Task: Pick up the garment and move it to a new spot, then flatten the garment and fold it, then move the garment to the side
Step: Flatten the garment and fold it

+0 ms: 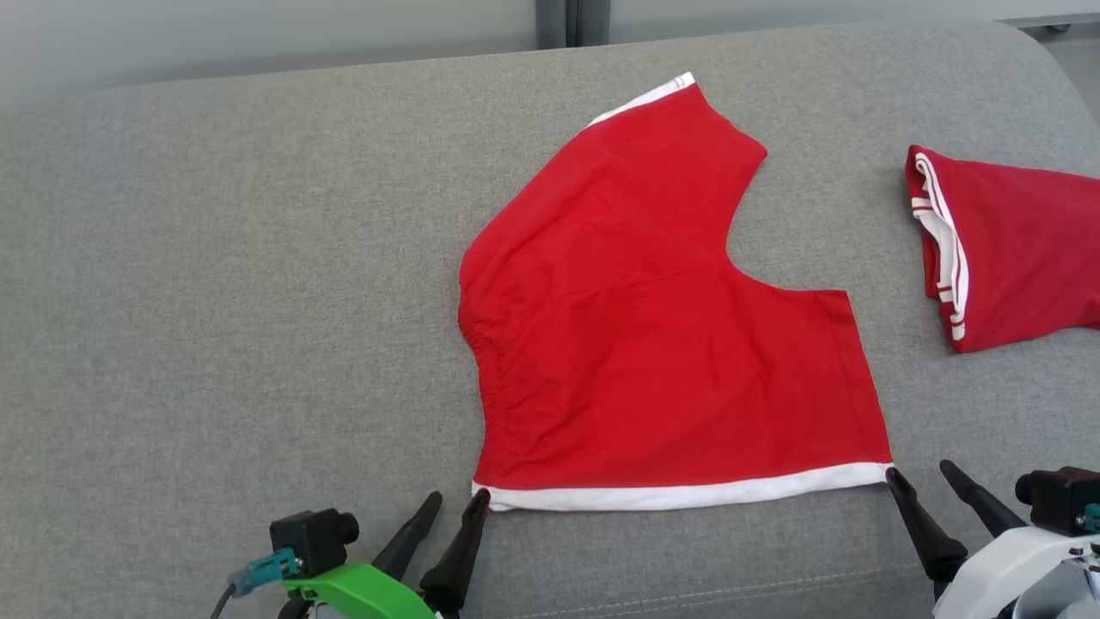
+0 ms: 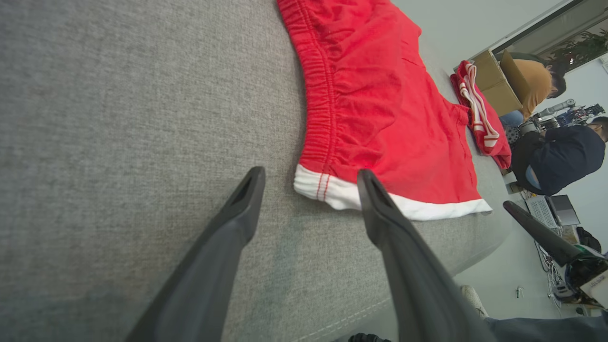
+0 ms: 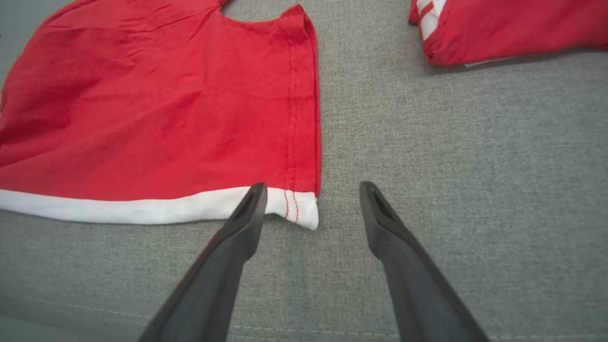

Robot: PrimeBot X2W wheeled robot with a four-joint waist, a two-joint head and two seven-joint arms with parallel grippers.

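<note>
The red garment point(image 1: 662, 344) lies spread flat on a grey cushion point(image 1: 215, 301), roughly in the middle of the head view, with its gathered elastic edge toward the robot's left and a white band point(image 1: 687, 493) along the edge nearest the robot. A second strip of white trim runs along its far corner, where a tiny mark sits, too small to read. The left gripper point(image 1: 457, 496) is low over the cushion at the near-left corner of the band, jaws spread wide and holding nothing; in its wrist view the white corner lies between the two fingertips, with the right one in front of the band. The right gripper point(image 1: 918, 468) is at the near-right corner, its jaws likewise wide and empty, and in its wrist view the corner sits between the fingertips with the left one overlapping the band (whether either finger presses on the cloth I cannot tell). A folded red cloth point(image 1: 1014, 249) with white stripes lies well apart to the right on the same cushion. In the left wrist view, a pale tag point(image 2: 599, 281) on the right gripper's body carries characters too blurred to read, and beyond the cushion are two people point(image 2: 560, 156) and a cardboard box point(image 2: 496, 83).
</note>
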